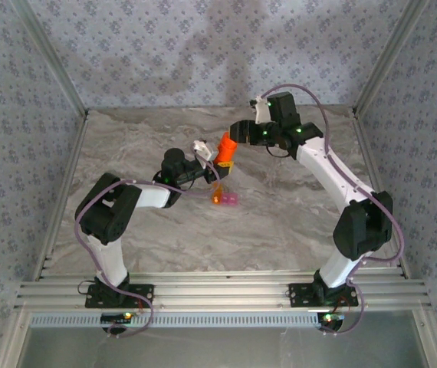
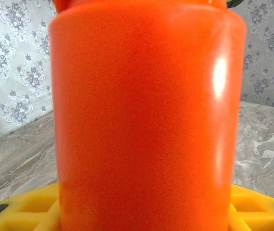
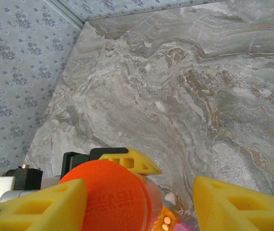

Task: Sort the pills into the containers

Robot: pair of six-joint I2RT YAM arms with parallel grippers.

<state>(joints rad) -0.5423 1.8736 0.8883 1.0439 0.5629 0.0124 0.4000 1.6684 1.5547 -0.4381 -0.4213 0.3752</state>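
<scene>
Tabletop, left end effector around bottle

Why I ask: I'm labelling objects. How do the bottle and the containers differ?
The bottle is one tall orange-red cylinder; the containers are two low joined compartments, orange and pink. The bottle is far bigger than the containers. The bottle is clamped in the left gripper, with the open right gripper straddling its cap; the containers lie ungripped on the table. Both show orange.
</scene>
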